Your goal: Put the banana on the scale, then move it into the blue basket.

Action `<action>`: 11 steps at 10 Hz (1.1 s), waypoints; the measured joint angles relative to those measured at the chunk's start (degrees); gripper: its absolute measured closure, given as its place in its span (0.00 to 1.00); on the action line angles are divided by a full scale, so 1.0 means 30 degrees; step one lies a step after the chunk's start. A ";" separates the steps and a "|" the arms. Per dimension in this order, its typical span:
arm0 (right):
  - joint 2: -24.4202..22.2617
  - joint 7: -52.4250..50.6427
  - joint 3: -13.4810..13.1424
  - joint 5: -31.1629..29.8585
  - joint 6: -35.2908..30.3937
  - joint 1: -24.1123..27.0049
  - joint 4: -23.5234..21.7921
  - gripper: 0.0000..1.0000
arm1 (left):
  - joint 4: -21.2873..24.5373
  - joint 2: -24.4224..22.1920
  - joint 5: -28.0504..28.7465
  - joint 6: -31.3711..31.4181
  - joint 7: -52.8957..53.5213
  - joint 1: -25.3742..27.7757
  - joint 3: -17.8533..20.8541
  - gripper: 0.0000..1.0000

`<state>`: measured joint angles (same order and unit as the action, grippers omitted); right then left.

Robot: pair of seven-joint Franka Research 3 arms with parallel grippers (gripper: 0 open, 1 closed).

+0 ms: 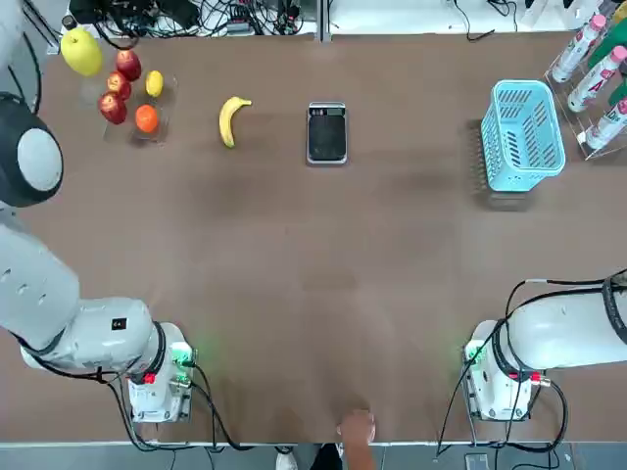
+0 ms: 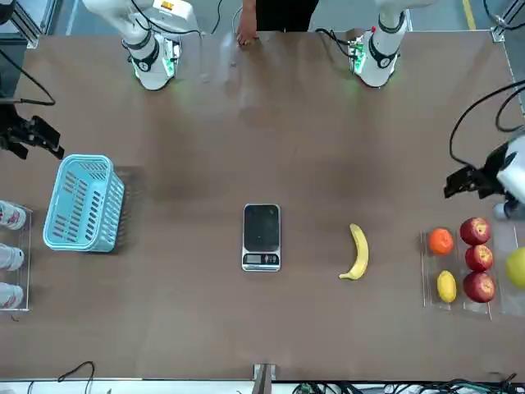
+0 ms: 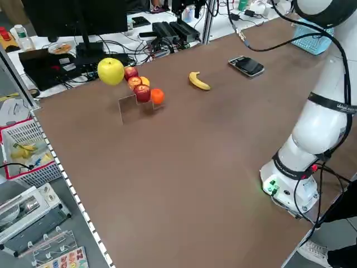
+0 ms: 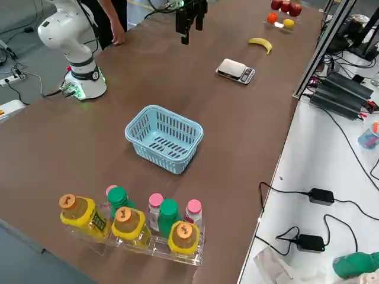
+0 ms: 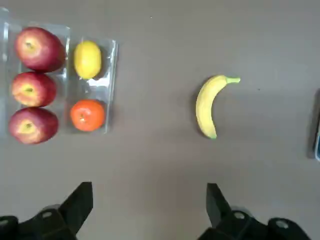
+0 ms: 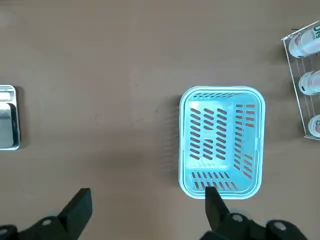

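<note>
The banana lies on the brown table at the far left-centre, beside the fruit tray. The black scale sits flat to its right, nothing on it. Far right stands the blue basket, with nothing in it. My left gripper hangs open high above the table, with the banana ahead of its fingers. Raised over the table near the basket, my right gripper is open too. Both hold nothing.
A clear tray with red apples, an orange and a lemon stands at the far left, a yellow-green apple behind it. A rack of bottles fills the far right corner. A person's hand rests at the near edge.
</note>
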<state>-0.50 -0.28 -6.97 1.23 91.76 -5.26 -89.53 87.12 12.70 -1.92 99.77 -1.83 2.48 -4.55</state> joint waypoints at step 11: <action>0.0001 -0.0006 0.0005 -0.0039 0.0020 0.0015 0.0012 0.00 | 0.7152 0.4913 0.2579 1.2062 -0.5460 -0.3806 -0.0078 0.11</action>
<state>-0.50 -0.30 -6.96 1.12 91.82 -5.21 -89.49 108.58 27.44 5.82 135.95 -18.21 -8.94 -4.79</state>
